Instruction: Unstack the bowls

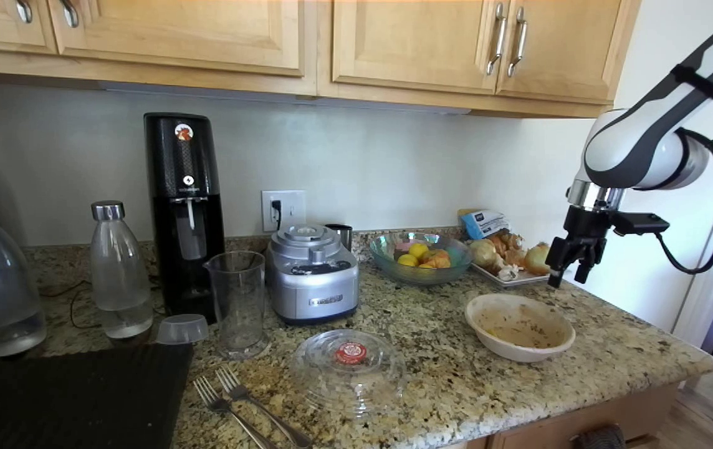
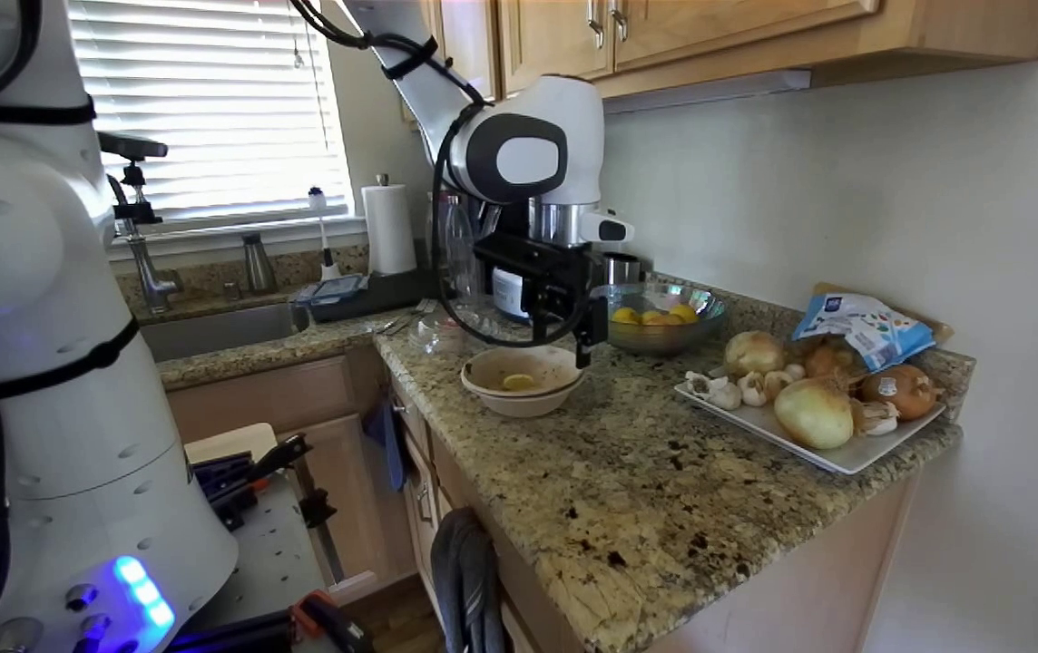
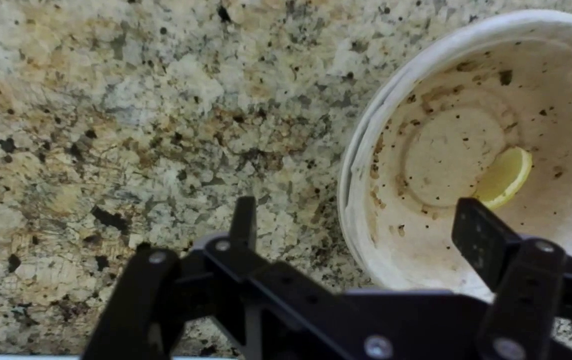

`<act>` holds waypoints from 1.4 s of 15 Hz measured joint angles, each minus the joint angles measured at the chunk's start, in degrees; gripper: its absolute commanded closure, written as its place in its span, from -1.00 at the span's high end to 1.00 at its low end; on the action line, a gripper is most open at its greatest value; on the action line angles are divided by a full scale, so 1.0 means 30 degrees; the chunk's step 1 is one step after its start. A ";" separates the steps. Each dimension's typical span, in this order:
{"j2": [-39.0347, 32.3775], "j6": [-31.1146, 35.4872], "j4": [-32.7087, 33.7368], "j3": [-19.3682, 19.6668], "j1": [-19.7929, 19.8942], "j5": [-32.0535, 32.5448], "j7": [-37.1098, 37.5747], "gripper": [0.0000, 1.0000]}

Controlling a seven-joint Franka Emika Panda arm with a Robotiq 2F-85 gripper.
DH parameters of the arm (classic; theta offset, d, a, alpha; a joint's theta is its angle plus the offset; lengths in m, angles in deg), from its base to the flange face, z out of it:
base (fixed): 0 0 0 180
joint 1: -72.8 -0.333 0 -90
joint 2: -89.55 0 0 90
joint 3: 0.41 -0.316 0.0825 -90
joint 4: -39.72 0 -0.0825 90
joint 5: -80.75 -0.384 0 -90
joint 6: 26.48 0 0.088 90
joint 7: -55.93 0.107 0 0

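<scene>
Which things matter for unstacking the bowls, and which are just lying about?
For the job:
open gripper
upper bowl
lower bowl, nested beneath it

Lying about:
lemon wedge in the upper bowl
food processor
two forks
glass fruit bowl
tray with onions and garlic
bottles
black appliance

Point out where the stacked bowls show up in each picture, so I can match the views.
In an exterior view: the stacked bowls sit right of centre, in the lower half, resembling a single bowl.
In an exterior view: the stacked bowls sit just below centre.
In the wrist view: the stacked bowls fill much of the right side, cut off by the right edge.
Shared landmark: the gripper, visible in all three views.
</scene>
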 measured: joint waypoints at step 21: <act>-0.3902 0.2375 0.2131 -0.2510 0.1759 -0.2268 -0.4831 0.08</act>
